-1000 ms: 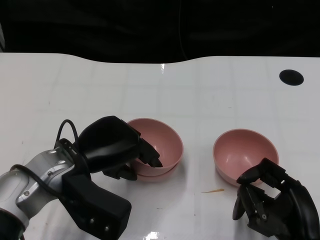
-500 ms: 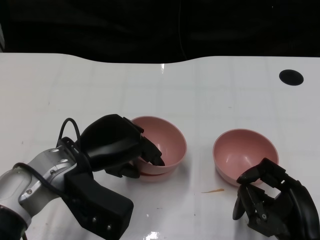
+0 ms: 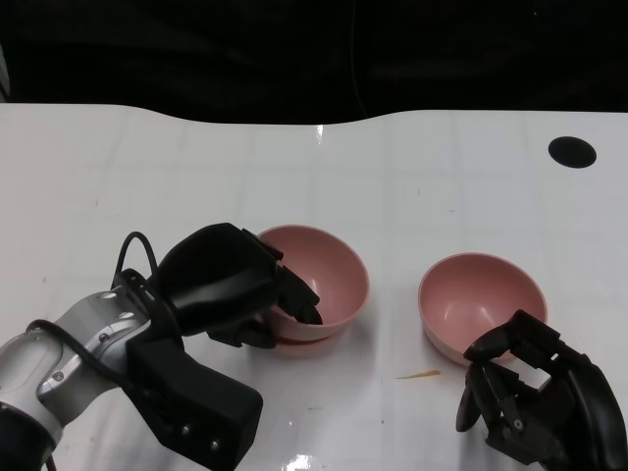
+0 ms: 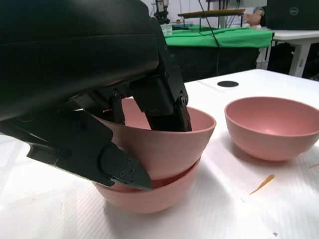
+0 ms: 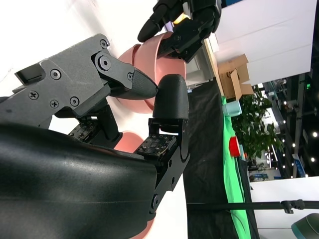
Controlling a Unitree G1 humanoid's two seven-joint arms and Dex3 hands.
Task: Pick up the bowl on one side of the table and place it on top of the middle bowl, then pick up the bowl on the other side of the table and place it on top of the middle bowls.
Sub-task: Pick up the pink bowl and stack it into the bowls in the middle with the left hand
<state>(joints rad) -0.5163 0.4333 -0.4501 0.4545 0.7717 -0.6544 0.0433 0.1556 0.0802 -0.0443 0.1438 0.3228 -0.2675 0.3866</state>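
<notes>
**First bowl seated on the middle one; right-side bowl waits by the right hand**

The left hand (image 3: 228,285) grips the top bowl (image 3: 319,275) by its near-left rim, fingers hooked inside the wall and a finger pressed against the outside. In the left wrist view that bowl (image 4: 164,144) sits nested in the middle bowl (image 4: 149,196), whose rim shows just beneath it. The top bowl looks slightly tilted, higher on the side the hand holds, so I judge it lowered into place but not yet let go.

The remaining bowl (image 3: 481,304) stands upright on the white table (image 3: 196,167), to the right of the stack and clearly apart from it. The right hand (image 3: 535,397) is just near of it, at the table's near right edge, with its fingers curled loosely and nothing in them; the fingertips (image 3: 491,345) lie close to the bowl's near rim, though whether they touch it cannot be told.

So the coming move turns on this: the last bowl lies directly far of the right hand, far closer to it than to the left, and the stack lies to that bowl's left. A small orange scrap (image 3: 419,375) lies on the table between the stack and the right hand.
</notes>
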